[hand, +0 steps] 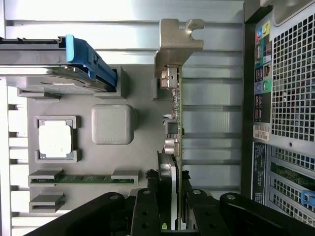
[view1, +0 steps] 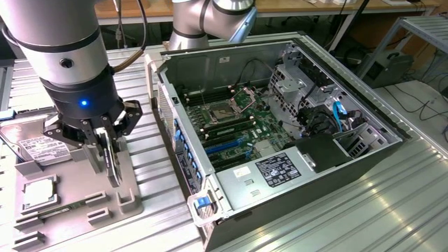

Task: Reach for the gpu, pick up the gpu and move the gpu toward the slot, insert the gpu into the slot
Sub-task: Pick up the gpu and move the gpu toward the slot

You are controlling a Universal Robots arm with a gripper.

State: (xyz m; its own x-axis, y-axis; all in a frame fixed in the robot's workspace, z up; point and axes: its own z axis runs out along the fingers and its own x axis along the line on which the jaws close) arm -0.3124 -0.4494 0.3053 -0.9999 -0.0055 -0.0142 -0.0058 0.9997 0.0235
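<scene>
**Inspector:** Condition of the card?

**Assistant:** In the exterior view the card (view1: 112, 169) is thin, flat and dark, and it stands upright on edge. In the wrist view it shows edge-on as a narrow green board with small parts along one face. A silver metal bracket (hand: 178, 44) sits at the end away from the fingers.

**Inspector:** Location?

**Assistant:** It is over the grey tray (view1: 77, 210) at the exterior view's left, outside the open computer case (view1: 294, 163) and just beside it. I cannot tell whether its lower edge touches the tray. The blue slot (view1: 225, 143) on the green motherboard (view1: 263, 128) lies inside the case, well apart from the card.

**Inspector:** Gripper?

**Assistant:** The gripper (view1: 105, 144) is clamped on the card. One black finger (hand: 147, 209) presses each flat face, and the jaws stand apart only by what they hold between them.

**Inspector:** Arm pose?

**Assistant:** The arm (view1: 66, 58) points straight down over the tray, with a blue light lit on its wrist.

**Inspector:** Surroundings?

**Assistant:** A hard drive (view1: 35, 144) and a square processor chip (view1: 39, 193) rest on the tray, on the side of the card away from the case.
</scene>
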